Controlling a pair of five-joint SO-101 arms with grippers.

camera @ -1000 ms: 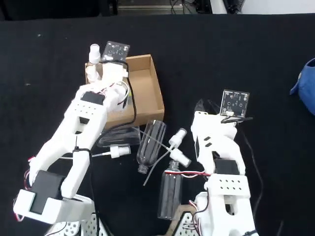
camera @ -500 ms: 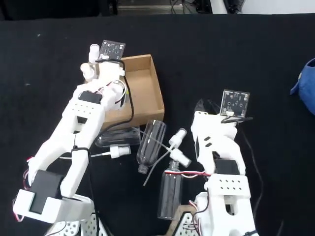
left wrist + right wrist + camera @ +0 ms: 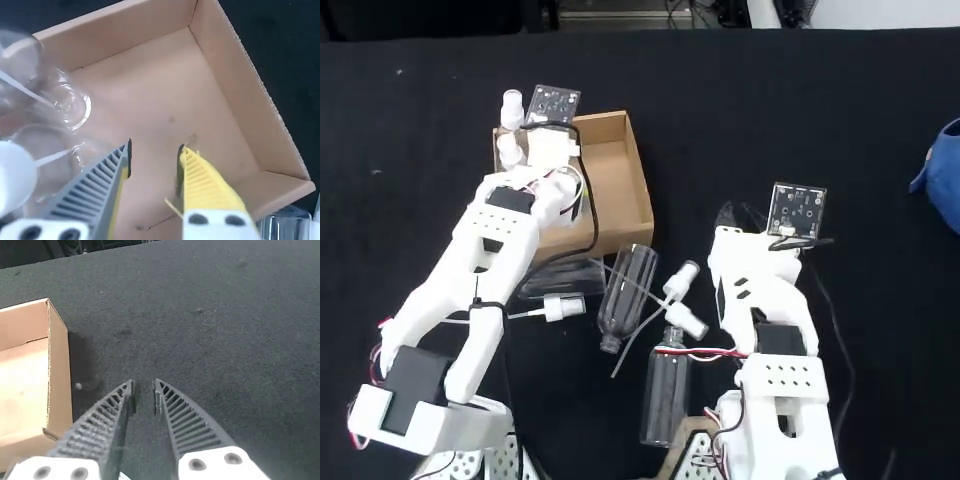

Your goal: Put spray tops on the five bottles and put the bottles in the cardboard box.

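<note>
My left gripper (image 3: pixel 154 150) hangs open over the floor of the cardboard box (image 3: pixel 250 100), nothing between its fingers. Beside it, at the box's left side, stand two clear bottles (image 3: pixel 60 100) with white spray tops (image 3: pixel 512 101). In the high view the left gripper (image 3: pixel 548 150) sits above the box (image 3: pixel 640 190). In front of the box lie three clear bottles: one (image 3: pixel 628 283) in the middle, one (image 3: pixel 667 385) nearer the arm bases, one (image 3: pixel 560 275) under the left arm. Loose spray tops (image 3: pixel 682 278) lie among them. My right gripper (image 3: pixel 144 387) is slightly open above bare black cloth, right of the box (image 3: pixel 25 385).
The table is covered in black cloth (image 3: pixel 800 110). A blue object (image 3: pixel 940 185) pokes in at the right edge. The right arm's body (image 3: pixel 765 300) stands just right of the loose bottles and tops. Open cloth stretches behind and right of the box.
The left gripper swung slightly left over the box, then back to the right. The right arm and the loose bottles have not moved.
</note>
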